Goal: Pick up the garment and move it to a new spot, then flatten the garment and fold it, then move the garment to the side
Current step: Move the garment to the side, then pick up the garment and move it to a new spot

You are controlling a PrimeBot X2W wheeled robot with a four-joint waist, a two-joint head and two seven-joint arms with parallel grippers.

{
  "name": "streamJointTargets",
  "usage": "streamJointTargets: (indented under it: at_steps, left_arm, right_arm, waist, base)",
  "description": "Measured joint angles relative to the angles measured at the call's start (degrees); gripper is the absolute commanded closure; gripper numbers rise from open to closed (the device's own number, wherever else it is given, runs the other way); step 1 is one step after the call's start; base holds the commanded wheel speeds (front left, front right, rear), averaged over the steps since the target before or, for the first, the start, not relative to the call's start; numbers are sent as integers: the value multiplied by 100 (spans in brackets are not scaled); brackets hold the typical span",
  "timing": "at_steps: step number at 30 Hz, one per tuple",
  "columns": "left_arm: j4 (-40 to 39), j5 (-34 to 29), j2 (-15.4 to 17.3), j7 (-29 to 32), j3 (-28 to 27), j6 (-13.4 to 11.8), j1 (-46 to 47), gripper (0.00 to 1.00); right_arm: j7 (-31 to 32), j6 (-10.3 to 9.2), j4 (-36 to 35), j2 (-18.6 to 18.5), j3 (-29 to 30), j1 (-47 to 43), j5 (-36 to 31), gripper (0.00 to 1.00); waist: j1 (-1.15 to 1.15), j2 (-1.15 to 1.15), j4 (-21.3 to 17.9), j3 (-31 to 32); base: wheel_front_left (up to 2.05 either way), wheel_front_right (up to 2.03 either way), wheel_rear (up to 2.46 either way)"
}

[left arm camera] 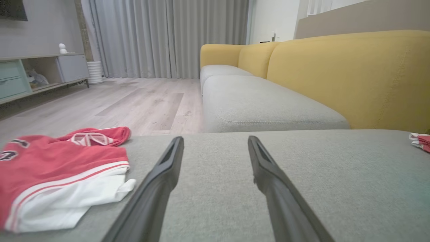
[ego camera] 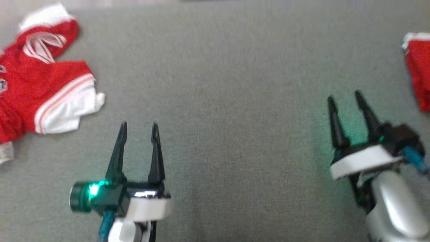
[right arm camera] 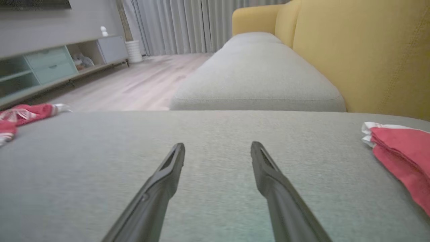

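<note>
Garment [ego camera: 418, 67] (red, folded) lies near our right gripper [ego camera: 344, 95]; its fingers and our left gripper's [ego camera: 139, 124] stand apart, empty.

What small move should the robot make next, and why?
Probably move the left gripper leftward to the crumpled red and white garment and grasp its edge. Both grippers are open and empty over the gray cushion. The red garment near the right gripper looks neatly folded at the side, so the crumpled one seems to be the work left.

Left end effector [ego camera: 139, 125] lower left, fingers apart, pointing forward; right end effector [ego camera: 345, 95] lower right, fingers apart, tilted left
</note>
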State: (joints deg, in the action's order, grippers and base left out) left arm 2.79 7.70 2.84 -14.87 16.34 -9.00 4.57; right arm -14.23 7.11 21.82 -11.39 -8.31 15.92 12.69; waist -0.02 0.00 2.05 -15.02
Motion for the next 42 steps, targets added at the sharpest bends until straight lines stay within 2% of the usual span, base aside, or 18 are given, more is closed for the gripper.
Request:
streamJointTargets:
  at_steps: [4,9,14,33,38,42]
  left_arm:
    - [71,-129,2,0,-73,0,-436,0]
    - [51,-354,10,0,-142,1,-944,0]
    - [77,-392,15,0,-171,86,-1311,0]
    - [201,-534,18,0,-326,197,-1399,0]
    - [207,-608,18,0,-331,194,-1400,0]
    - [224,-675,19,0,-343,126,-1398,0]
  right_arm:
    - [-14,0,-591,441,297,-761,-323,0]
    - [-14,0,-1084,697,455,-1694,-511,0]
    - [-14,0,-1299,770,515,-2263,-621,0]
    - [-14,0,-1446,875,647,-2488,-723,0]
    - [-14,0,-1461,877,583,-2501,-723,0]
    - [-14,0,-1461,878,438,-2547,-722,0]
  waist:
    - [0,0,46,577]
    - [0,0,93,1201]
    - [0,0,124,1602]
    - [1,0,125,1812]
    - [1,0,344,1842]
    - [2,0,726,1850]
  base:
    - [0,0,0]
    - [0,0,0]
    - [0,0,0]
    - [0,0,0]
    - [0,0,0]
    - [0,0,0]
